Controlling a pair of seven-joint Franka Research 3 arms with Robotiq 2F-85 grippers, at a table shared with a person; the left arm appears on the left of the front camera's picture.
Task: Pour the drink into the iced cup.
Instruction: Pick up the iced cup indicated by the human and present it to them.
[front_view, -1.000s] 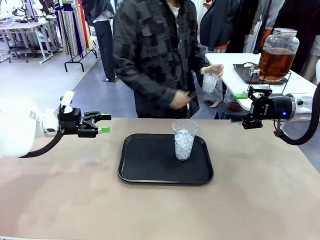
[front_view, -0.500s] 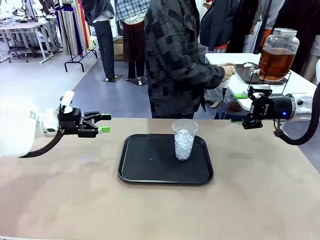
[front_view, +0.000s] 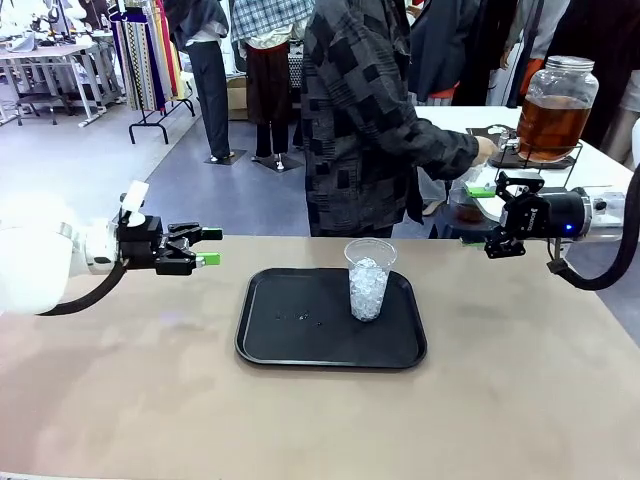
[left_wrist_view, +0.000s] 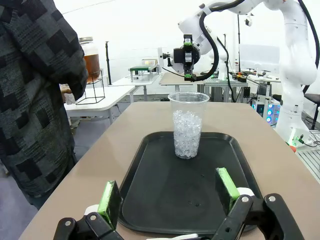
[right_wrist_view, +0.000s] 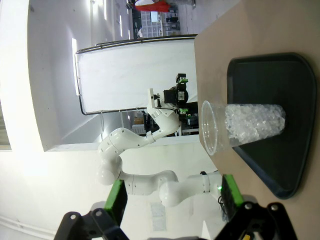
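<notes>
Two wide, empty pincers, left pincer (front_view: 211, 246) and right pincer (front_view: 474, 216), dispenser jar (left_wrist_view: 92, 60) partly behind sleeve (left_wrist_view: 45, 75)

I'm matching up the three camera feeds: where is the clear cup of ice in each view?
Front view: cup of ice stands right of centre, on the right half of the black tray.
Left wrist view: cup of ice upright at picture centre.
Right wrist view: cup of ice sideways, right of centre, mouth leftward.
Shared landmark: the black tray beneath it.
</notes>
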